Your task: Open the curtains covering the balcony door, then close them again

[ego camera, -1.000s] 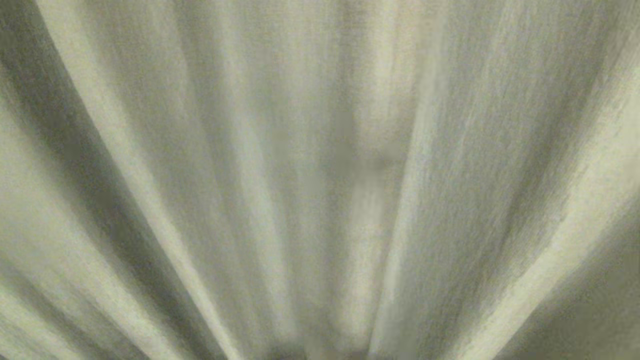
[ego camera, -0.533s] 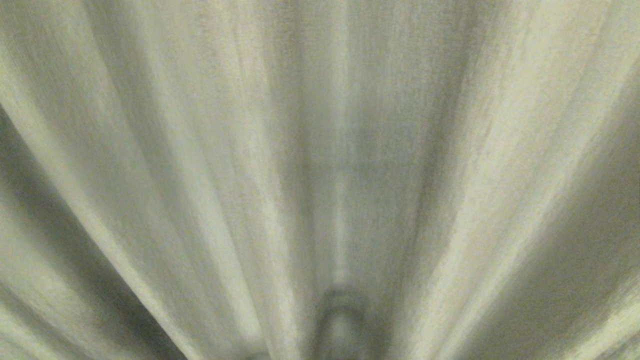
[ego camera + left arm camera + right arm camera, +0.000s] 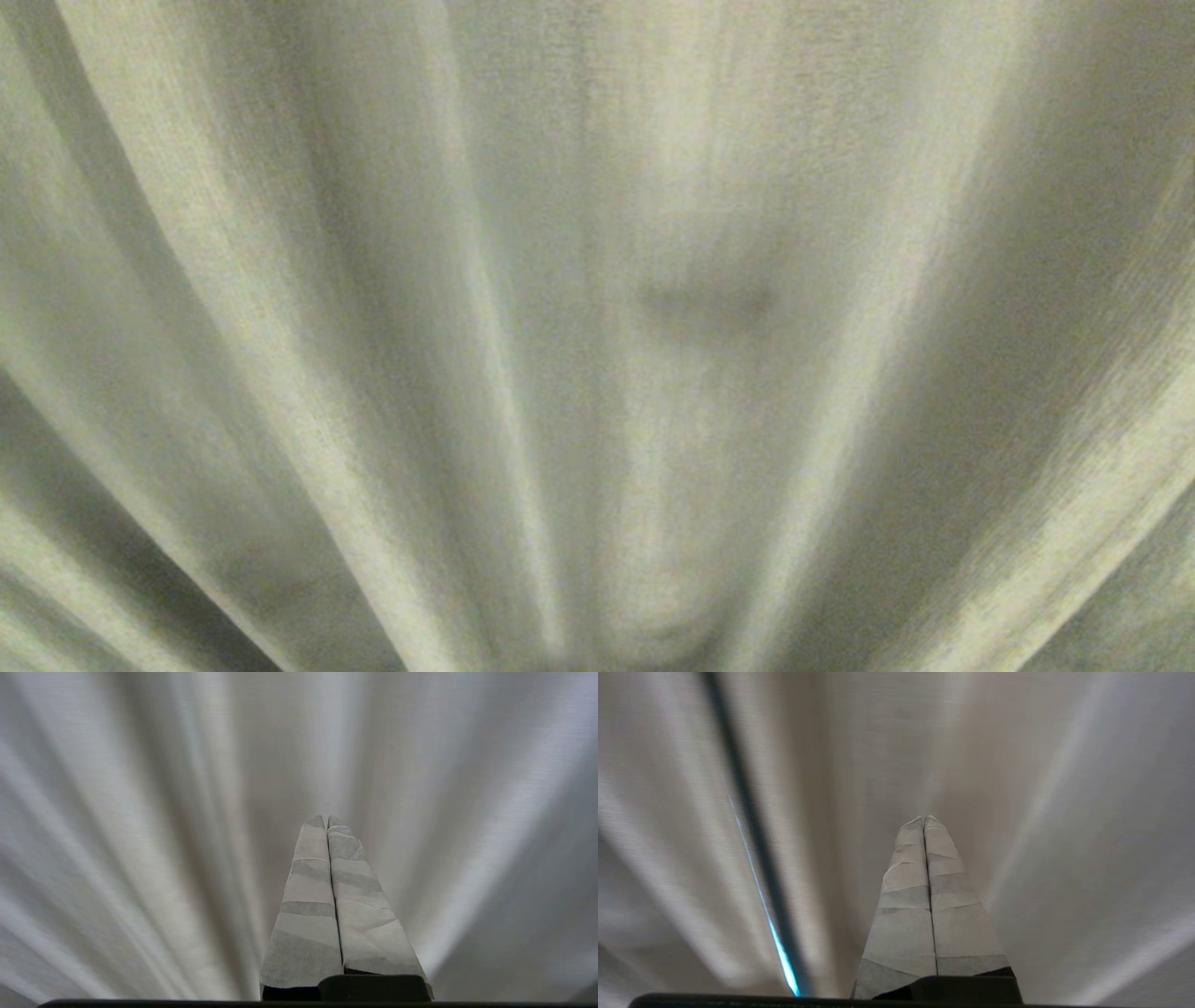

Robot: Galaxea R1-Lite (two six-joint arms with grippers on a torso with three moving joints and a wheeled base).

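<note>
Filling every view from edge to edge, the curtains [image 3: 373, 280] are hanging close before the cameras, their long pleats running top to bottom and fanning outward toward the upper frame. Lower centre of each wrist view, the left gripper [image 3: 326, 820] and right gripper [image 3: 923, 820] are pointing at the fabric, taped fingers [image 3: 308, 905] clenched together, grasping nothing. A dark slit [image 3: 752, 826] is showing between folds, left of centre.
</note>
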